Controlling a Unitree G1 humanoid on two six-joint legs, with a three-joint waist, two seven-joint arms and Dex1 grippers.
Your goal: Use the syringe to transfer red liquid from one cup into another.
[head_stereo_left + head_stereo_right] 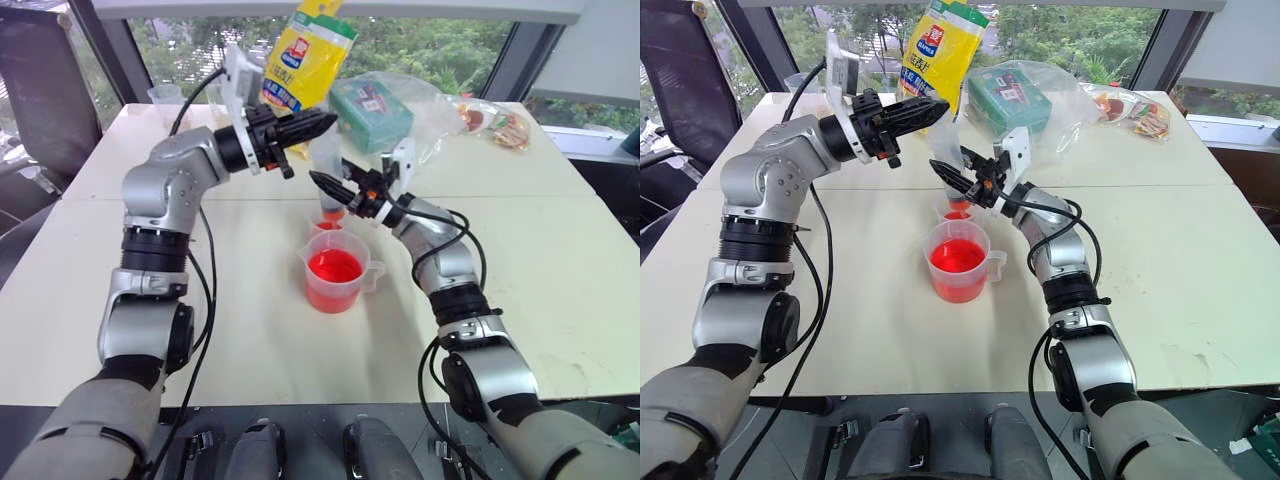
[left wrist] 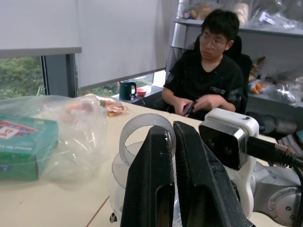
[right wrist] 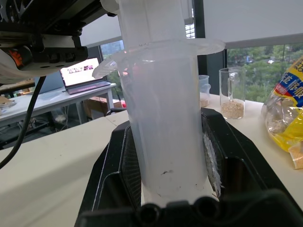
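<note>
Pretty standard office setup. Big cream-white table [image 1: 560,290], looks like two pushed together with a seam running across. Behind it at 12 o'clock there's a wall of windows [image 1: 1060,30] with dark frames, green trees outside, daylight coming in. Black chair [image 1: 45,90] off at 10 o'clock. From the left wrist view you get a white roller blind [image 2: 40,26], shelving [image 2: 265,28] stuffed with bags, and a person [image 2: 208,71] in a black shirt sitting in a chair. There's a laptop [image 3: 85,73] open on another desk [image 3: 52,97].
</note>
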